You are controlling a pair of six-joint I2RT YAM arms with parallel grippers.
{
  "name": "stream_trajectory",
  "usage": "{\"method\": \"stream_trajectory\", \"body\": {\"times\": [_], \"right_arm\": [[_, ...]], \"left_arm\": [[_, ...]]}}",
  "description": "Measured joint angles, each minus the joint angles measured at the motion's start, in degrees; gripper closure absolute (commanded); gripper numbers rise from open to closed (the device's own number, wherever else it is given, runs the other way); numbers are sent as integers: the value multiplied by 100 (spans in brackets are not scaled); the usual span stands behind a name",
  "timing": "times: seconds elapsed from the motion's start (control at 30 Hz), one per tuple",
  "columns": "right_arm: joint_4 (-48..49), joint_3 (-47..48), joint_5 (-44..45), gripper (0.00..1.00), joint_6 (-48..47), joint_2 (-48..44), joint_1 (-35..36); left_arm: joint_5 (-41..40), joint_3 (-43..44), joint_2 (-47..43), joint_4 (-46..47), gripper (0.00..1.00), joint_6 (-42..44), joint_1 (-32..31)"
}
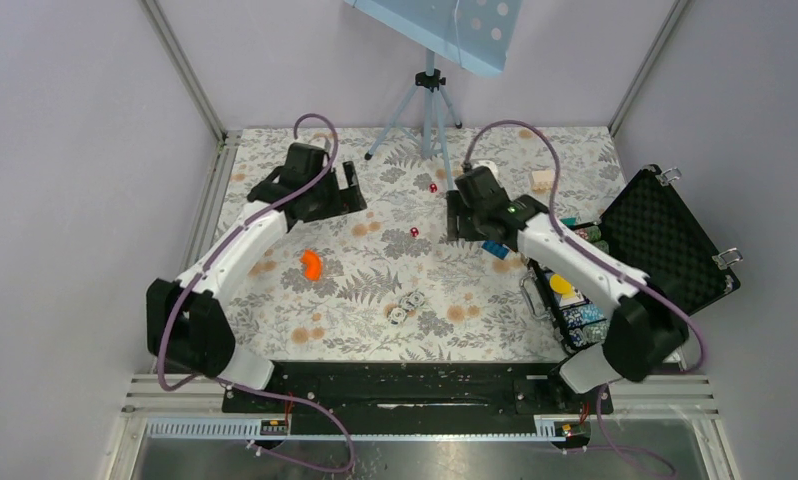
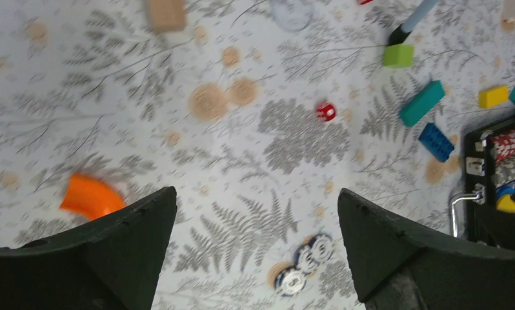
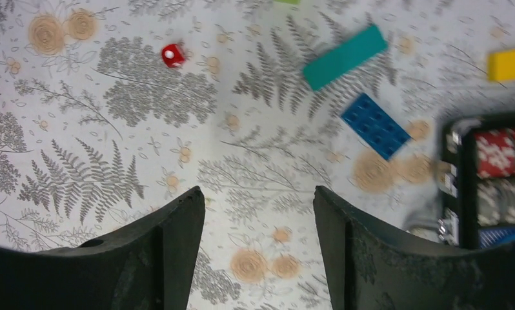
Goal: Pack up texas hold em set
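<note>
The case (image 1: 675, 240) lies open at the right edge of the table (image 1: 305, 335), its foam-lined lid thrown back towards the wall and its tray nearer the arms. Rows of poker chips (image 3: 497, 152) sit in the tray, and the right arm's forearm crosses above it, hiding much of what is inside.

The left fingers (image 2: 132, 252) are spread wide with nothing between them, hanging above the left middle of the table. The right fingers (image 3: 364, 258) also stand apart and hold nothing, hovering above bare cloth left of the case.

Several pieces of the set lie out on the table. Three loose chips (image 1: 403, 306) sit close together near the centre, towards the near edge. One red die (image 1: 414, 232) lies between the two arms, and a second die (image 1: 433, 187) lies farther back, near the tripod (image 1: 430, 100).

Toy pieces clutter the ground between the dice and the case: a teal brick (image 3: 344, 57), a blue brick (image 3: 375, 126) just beside it and close to the case's edge, and a yellow brick (image 3: 510, 63) farther back. A green brick (image 2: 398, 55) lies beside a tripod foot. An orange curved piece (image 1: 312, 263) lies alone left of centre, well clear of the left fingers
</note>
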Motion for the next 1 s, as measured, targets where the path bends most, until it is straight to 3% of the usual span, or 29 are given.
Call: {"method": "stream_trajectory", "body": {"times": [0.27,0.53,1.0], "right_arm": [[83,-1596,151,30,260,-1947,-179],[-28,-2562,197,30,540,-3051,-188],[-155,-3049,181,30,684,-3692,-240]], "left_arm": [[-527,2197,2192,-293,9,-417,-756],[-833,4118,4454,-894,9,-562,-1005],[-1545,5941,5849,-1377,8,-330,-1097]]}}
